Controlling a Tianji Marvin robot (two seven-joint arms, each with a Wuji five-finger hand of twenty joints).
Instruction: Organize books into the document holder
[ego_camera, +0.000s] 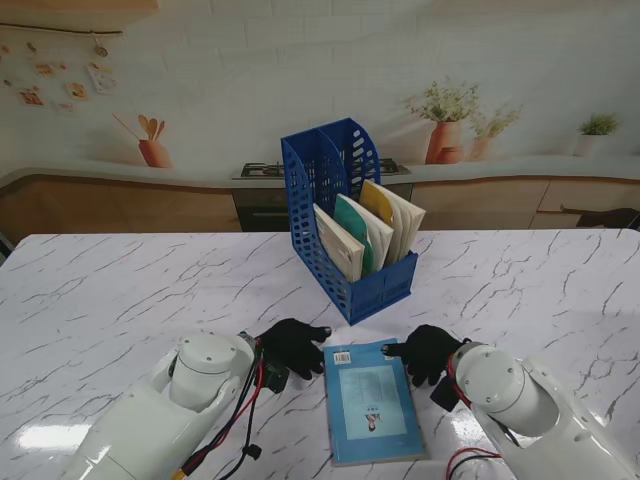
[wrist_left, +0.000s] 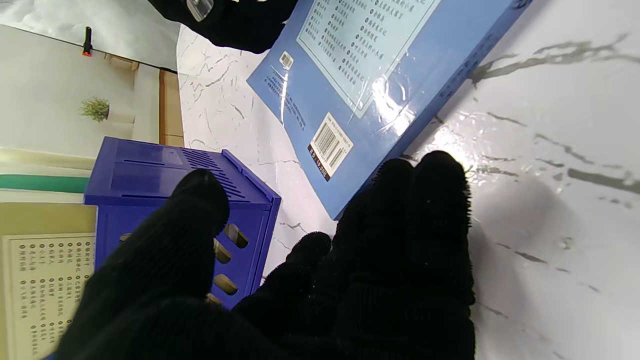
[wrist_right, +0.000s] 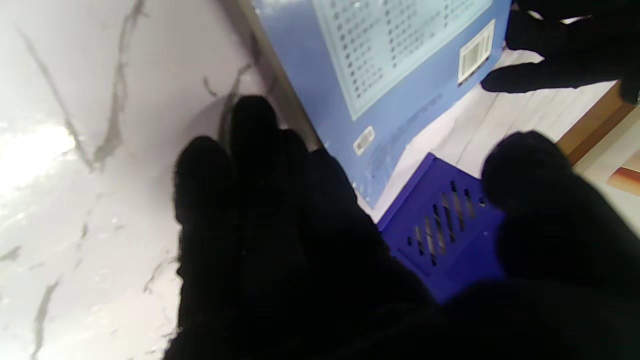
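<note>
A light blue book (ego_camera: 372, 400) lies flat on the marble table, back cover up, near me at the centre. My left hand (ego_camera: 293, 345), in a black glove, rests open just left of the book's far corner, fingers apart and holding nothing. My right hand (ego_camera: 428, 352) sits open at the far right corner, one finger reaching onto the book's edge. Farther from me stands the blue document holder (ego_camera: 375, 290), with three books (ego_camera: 362, 230) leaning inside it. The left wrist view shows the book (wrist_left: 380, 75), the holder (wrist_left: 200, 200) and my left hand (wrist_left: 350, 280). The right wrist view shows the book (wrist_right: 400, 75), the holder (wrist_right: 445, 235) and my right hand (wrist_right: 300, 250).
The white marble table (ego_camera: 120, 300) spreads wide on both sides of the holder. Red and black cables (ego_camera: 225, 440) hang from my left forearm close to the book's left edge. A printed kitchen backdrop stands behind the table.
</note>
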